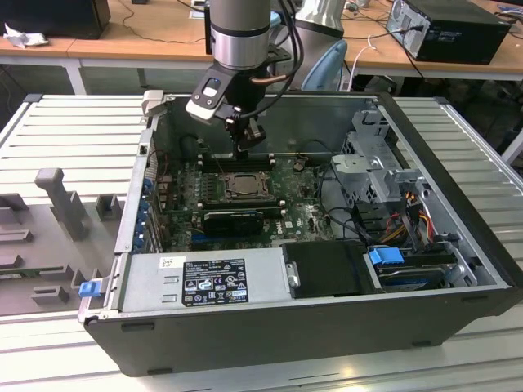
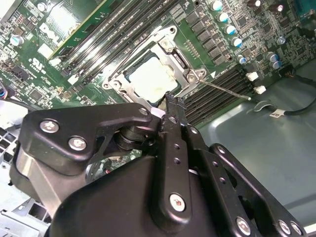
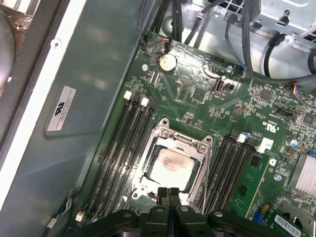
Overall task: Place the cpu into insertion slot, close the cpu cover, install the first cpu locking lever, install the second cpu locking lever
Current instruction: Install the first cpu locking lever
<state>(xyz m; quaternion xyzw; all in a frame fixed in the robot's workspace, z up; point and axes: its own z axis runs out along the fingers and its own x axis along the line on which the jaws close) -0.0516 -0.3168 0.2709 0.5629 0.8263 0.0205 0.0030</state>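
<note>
The cpu (image 3: 170, 165) lies flat in the insertion slot (image 1: 243, 186) on the green board, its pale face showing in both wrist views (image 2: 148, 79). The cpu cover (image 3: 171, 137) lies down around it as a metal frame (image 2: 183, 61). A thin wire locking lever (image 2: 224, 90) sticks out sideways from one corner of the frame, over the memory slots. My gripper (image 3: 168, 191) hangs just above the slot's edge, fingers pressed together with nothing between them (image 2: 172, 100). In the exterior view the gripper (image 1: 245, 149) hovers over the slot's far side.
The board sits inside an open computer case (image 1: 458, 196). Long black memory slots (image 3: 126, 148) flank the socket on both sides. A black ridged card (image 1: 233, 219) lies in front of it, a power supply (image 1: 204, 282) nearer still. Cables (image 1: 343, 216) and a drive cage (image 1: 376, 155) fill the exterior view's right.
</note>
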